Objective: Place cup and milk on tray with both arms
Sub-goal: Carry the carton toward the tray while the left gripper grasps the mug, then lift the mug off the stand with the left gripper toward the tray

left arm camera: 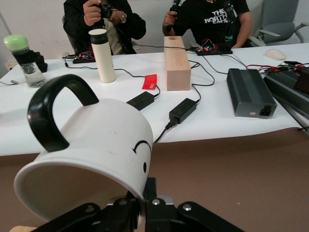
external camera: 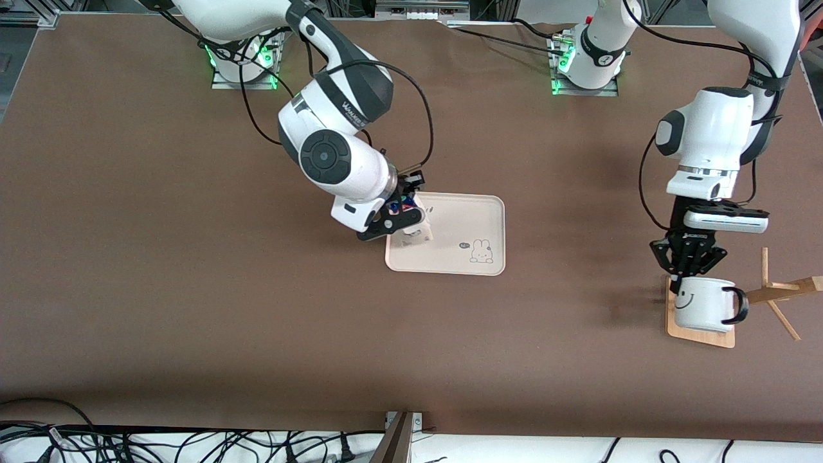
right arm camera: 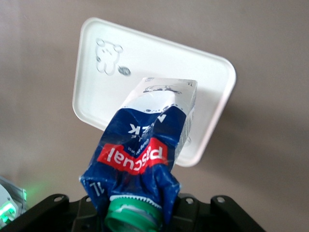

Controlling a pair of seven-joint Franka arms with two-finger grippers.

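Cream tray [external camera: 472,222] sits mid-table on the brown table [external camera: 161,257], rabbit drawing [external camera: 481,251] at its corner nearest the front camera on the left arm's side. Right gripper [external camera: 402,222] is clamped on the milk [external camera: 411,222] at the carton's top, the green cap [right arm camera: 133,217] just beside the fingers; carton hangs tilted over the tray's edge toward the right arm's end, its base low over the tray floor, can't tell if it touches. Carton is crumpled where it's squeezed. Left gripper [external camera: 687,260] is closed on the cup's rim; the cup [external camera: 704,304] is over the wooden base [external camera: 697,335] at the left arm's end of the table, smiley facing the front camera, black handle [external camera: 738,305] pointing at the wooden pegs [external camera: 781,292]. In the left wrist view the cup [left arm camera: 91,154] is tilted on its side, the fingers pinching its wall. Cup is well apart from the tray.
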